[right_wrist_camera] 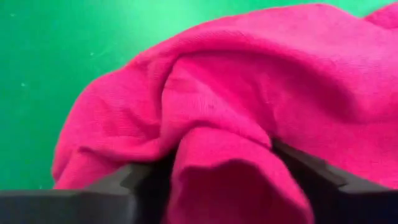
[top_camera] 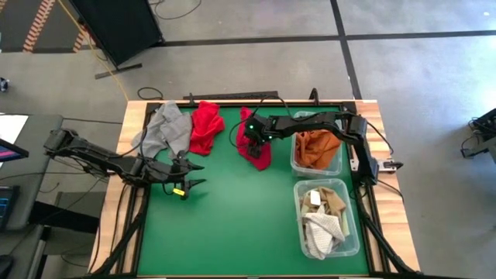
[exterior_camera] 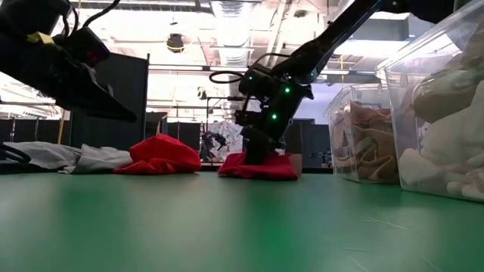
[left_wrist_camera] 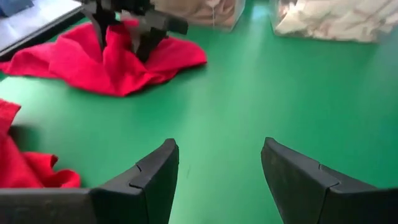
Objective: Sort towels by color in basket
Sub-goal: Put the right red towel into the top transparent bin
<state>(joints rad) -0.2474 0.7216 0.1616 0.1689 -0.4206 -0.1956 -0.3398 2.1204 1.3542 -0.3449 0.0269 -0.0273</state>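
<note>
- Two clear plastic bins stand along the right edge of the green table (top_camera: 232, 225). The far bin (top_camera: 297, 164) holds an orange towel (top_camera: 317, 149); the near bin (top_camera: 353, 246) holds a tan-brown towel (top_camera: 333, 201) and a white-checked towel (top_camera: 321, 229).
- Three towels lie loose near the far edge: a grey towel (top_camera: 167, 130), a red towel (top_camera: 205, 126) touching it, and a pink-red towel (top_camera: 256, 151) just beside the far bin.
- The right gripper (top_camera: 252, 142) is down on the pink-red towel. The right wrist view shows a fold of cloth (right_wrist_camera: 239, 180) bulging between its two spread fingers (right_wrist_camera: 134, 180); whether they have pinched it I cannot tell.
- The left gripper (top_camera: 194, 175) hovers over bare mat near the table's left side, jaws apart and empty, as the left wrist view shows (left_wrist_camera: 214, 180).
- The low view alone shows the pink-red towel (exterior_camera: 261, 168) resting flat on the table under the right gripper (exterior_camera: 261, 151), and the near bin's contents heaped close to its rim.
- The high view alone shows the wide open green area across the middle and near half of the table.
</note>
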